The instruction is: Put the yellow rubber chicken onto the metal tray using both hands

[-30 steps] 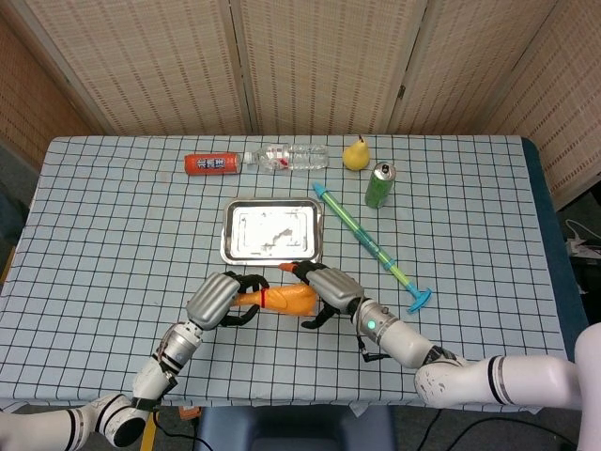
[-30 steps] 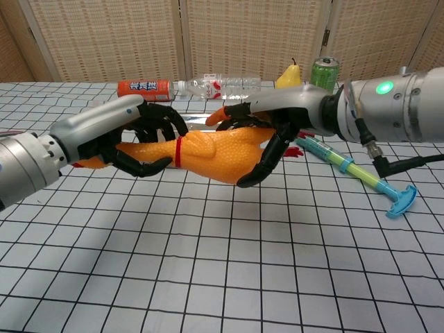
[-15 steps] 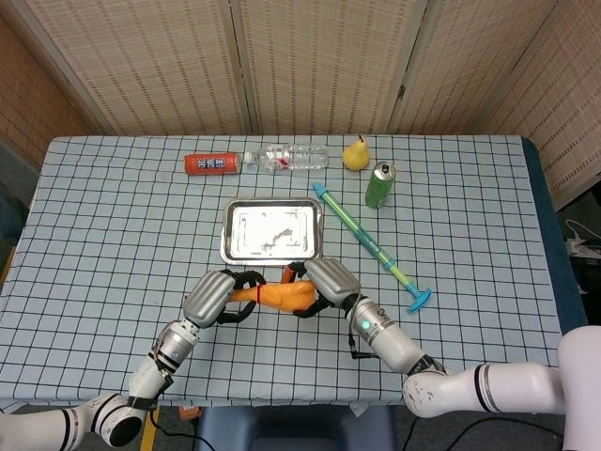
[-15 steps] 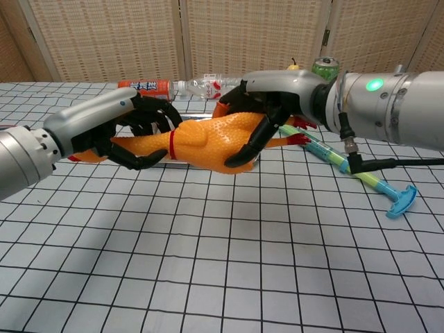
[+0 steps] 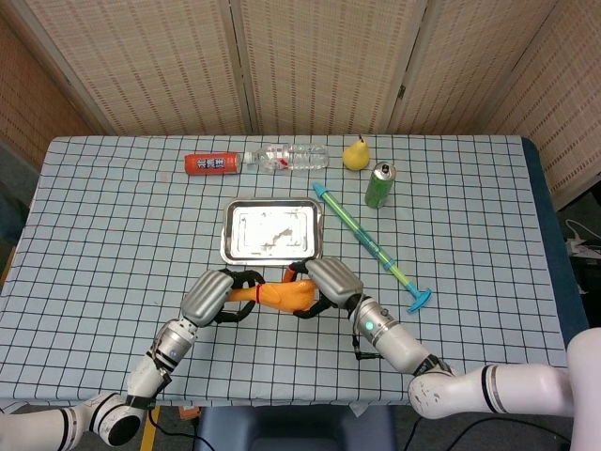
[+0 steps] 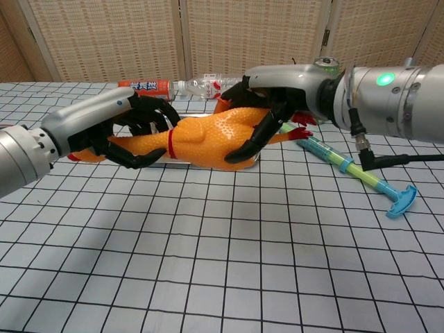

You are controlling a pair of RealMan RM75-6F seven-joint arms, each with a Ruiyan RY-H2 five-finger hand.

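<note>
Yellow rubber chicken [image 6: 208, 137] clasped lengthwise left-to-right by left hand [image 6: 128, 132] and right hand [image 6: 267, 114] fingers, just near of rectangular metal tray [image 5: 272, 230].

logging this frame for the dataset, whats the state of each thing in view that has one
yellow rubber chicken: held off the table by both hands, lying lengthwise, not yet on the tray
left hand: grips the chicken's neck end
right hand: grips the chicken's body
metal tray: flat on table, nothing on it
clear bottle: lying on its side
orange bottle: lying on its side
green can: upright
pear: upright
toy syringe: lying flat
</note>
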